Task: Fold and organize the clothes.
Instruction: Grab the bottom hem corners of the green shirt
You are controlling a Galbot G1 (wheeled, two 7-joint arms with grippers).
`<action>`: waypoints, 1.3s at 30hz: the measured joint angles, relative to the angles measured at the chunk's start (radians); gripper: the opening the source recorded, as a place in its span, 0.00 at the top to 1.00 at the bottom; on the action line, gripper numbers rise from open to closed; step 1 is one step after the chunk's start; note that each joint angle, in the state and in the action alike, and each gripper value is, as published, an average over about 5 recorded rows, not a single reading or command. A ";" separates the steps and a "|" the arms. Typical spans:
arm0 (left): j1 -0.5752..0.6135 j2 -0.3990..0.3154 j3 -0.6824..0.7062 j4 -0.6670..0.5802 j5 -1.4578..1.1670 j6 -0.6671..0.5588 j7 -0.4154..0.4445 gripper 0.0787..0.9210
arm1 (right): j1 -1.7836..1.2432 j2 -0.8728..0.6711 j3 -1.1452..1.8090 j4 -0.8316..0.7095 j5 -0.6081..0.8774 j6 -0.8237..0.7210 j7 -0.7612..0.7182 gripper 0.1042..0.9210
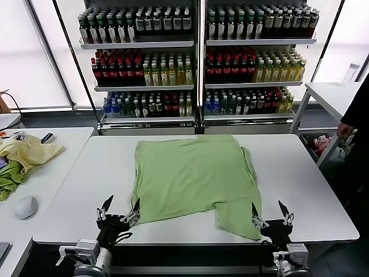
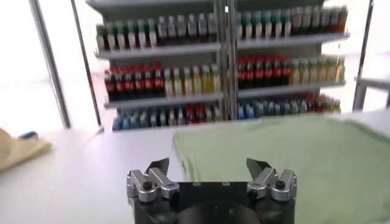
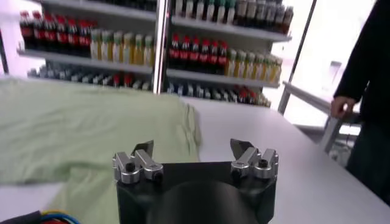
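Lying between both open pincers [image 1: 120,212] [image 1: 271,214], seemingly untouched, green polo shirt [image 1: 190,173]

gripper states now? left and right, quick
Left gripper: open, empty, at the table's near edge by the shirt.
Right gripper: open, empty, at the shirt's near corner.

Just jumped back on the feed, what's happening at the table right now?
Nothing is being held yet. The light green polo shirt lies spread on the white table, one corner trailing toward the near edge. The left hand hovers open at the near edge by the shirt's left hem, and the right hand hovers open by that trailing corner. Folding has not started.
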 measured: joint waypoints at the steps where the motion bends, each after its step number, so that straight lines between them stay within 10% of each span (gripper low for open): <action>1: -0.003 0.003 0.002 0.006 0.000 0.004 -0.002 0.12 | 0.001 0.001 -0.003 -0.004 -0.001 -0.002 0.001 0.12; 16: -0.052 0.037 0.050 0.145 -0.030 0.065 -0.034 0.15 | 0.021 0.011 -0.067 -0.069 0.021 -0.051 0.017 0.20; 39: -0.060 0.060 0.054 0.186 -0.153 0.078 -0.015 0.92 | 0.015 -0.018 -0.043 -0.051 0.208 -0.097 0.009 0.84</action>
